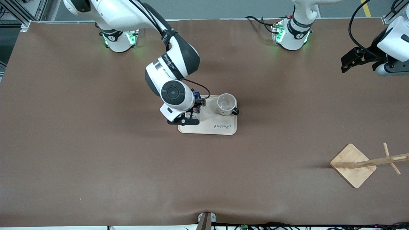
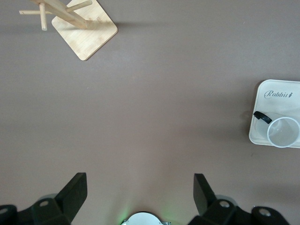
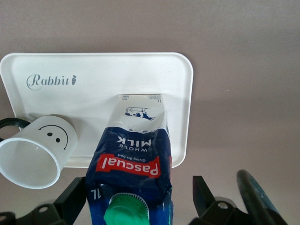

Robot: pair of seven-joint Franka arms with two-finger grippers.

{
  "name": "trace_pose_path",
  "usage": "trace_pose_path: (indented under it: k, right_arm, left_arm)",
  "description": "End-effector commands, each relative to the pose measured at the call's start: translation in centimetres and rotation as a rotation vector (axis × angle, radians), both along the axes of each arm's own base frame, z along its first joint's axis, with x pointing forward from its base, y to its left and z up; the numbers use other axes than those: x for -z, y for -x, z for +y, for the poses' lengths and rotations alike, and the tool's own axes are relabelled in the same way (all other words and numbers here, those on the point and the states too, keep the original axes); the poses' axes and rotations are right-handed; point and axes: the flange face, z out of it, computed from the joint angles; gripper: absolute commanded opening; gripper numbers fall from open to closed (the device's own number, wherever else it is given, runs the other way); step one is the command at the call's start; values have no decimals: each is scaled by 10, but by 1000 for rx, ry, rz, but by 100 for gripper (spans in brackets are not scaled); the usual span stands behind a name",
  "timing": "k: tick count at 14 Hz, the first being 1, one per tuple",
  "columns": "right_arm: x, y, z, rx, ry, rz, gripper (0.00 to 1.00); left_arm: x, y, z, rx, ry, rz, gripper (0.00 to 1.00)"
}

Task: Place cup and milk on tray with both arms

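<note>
surface: brown matte table covering (image 1: 96, 153), faint crease near my front-camera edge | stand: pale square wooden base (image 1: 353, 165) toward my left arm's end, nearer the front camera, set cornerwise, slim wooden post with crossed pegs (image 1: 388, 158) rising from it | cables: black leads (image 1: 258, 20) by one green-lit base

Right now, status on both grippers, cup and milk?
Right gripper open around milk, standing on tray. Cup upright on tray beside it. Left gripper open, waiting over bare table. Nothing in the way.

Cup (image 1: 226, 104) stands on tray (image 1: 223, 127); right gripper (image 1: 189, 117) over tray beside milk (image 1: 196, 95)
</note>
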Motion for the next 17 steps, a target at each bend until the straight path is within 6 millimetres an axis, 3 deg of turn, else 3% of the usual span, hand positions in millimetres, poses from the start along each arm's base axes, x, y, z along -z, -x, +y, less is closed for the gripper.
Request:
trace_pose_path:
  k: [1,2,3,7,10,11,13,15,16,17]
  right_arm:
    - [-33,-10,-21,23,-23,-11,100]
    - [-52,-22,-40,56,-46,-27,100]
    - [-56,-30,-52,75,-51,-30,100]
    - [-87,-41,-78,120,-82,-51,100]
    - [-144,-61,-119,186,-140,-129,100]
    - [-157,-68,-137,206,-140,-133,100]
    - [-187,-84,-193,250,-129,-124,100]
    - [-213,-81,-238,239,-61,-126,100]
    - [-238,-74,-273,249,-47,-138,100]
    - [-250,-69,-302,242,-38,-131,100]
  left_arm:
    - [-1,5,-1,-4,18,-4,100]
    - [1,4,1,-2,19,-3,100]
    - [1,3,0,1,19,-6,100]
    - [3,0,2,12,19,-7,100]
    - [2,-2,1,17,15,-25,100]
    - [3,-3,1,17,16,-26,100]
    - [5,-5,2,17,13,-27,100]
    - [4,-5,2,15,15,-28,100]
    - [3,-5,3,14,15,-30,100]
    - [3,-5,3,14,15,-30,100]
